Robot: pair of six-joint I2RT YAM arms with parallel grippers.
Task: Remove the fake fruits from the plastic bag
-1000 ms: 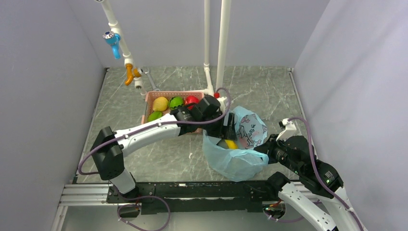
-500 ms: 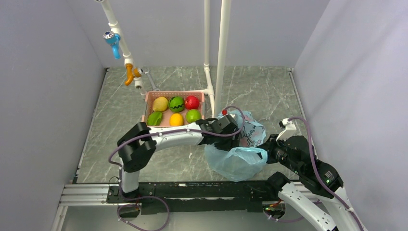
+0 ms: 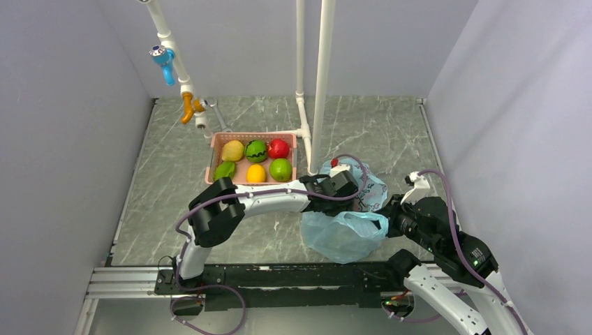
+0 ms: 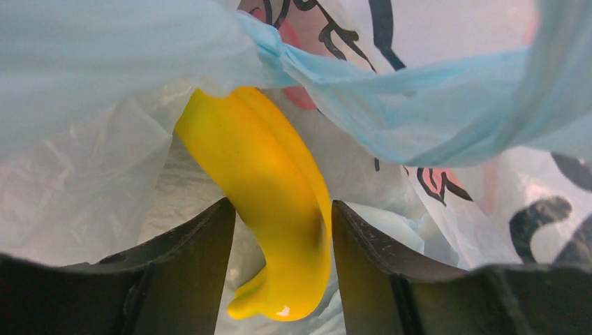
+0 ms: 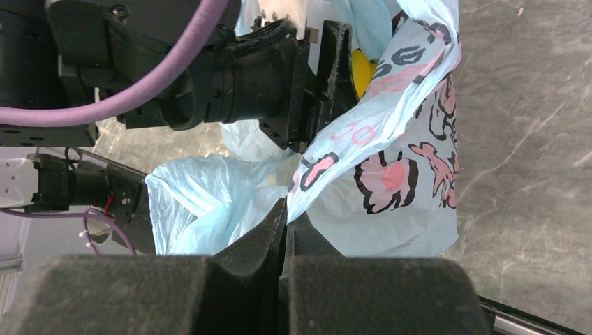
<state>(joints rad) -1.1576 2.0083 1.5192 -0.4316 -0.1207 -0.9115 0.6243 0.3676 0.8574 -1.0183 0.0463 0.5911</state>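
Observation:
The light-blue plastic bag (image 3: pixel 342 237) lies right of centre on the table, its printed side up. My left gripper (image 4: pixel 283 202) reaches inside the bag, and both fingertips press the sides of a yellow banana (image 4: pixel 272 181). From above, that gripper's tips are buried under the bag's folds. My right gripper (image 5: pixel 286 209) is shut on the bag's rim (image 5: pixel 391 223) and holds it up. A sliver of the banana (image 5: pixel 361 70) shows at the bag's mouth. A yellow pear (image 3: pixel 233 150), watermelon (image 3: pixel 256 151), red apple (image 3: pixel 278 148), green apple (image 3: pixel 280 168) and orange (image 3: pixel 256 173) sit in the pink basket (image 3: pixel 253 135).
White pipe posts (image 3: pixel 322 77) stand behind the basket and bag. A pipe with a blue valve (image 3: pixel 163 57) slants along the back left. Grey walls close in both sides. A metal rail (image 3: pixel 279 279) runs along the near edge.
My left arm swung off the basket and reached lower into the bag. Its jaws narrowed onto the banana. The right gripper kept its hold on the bag.

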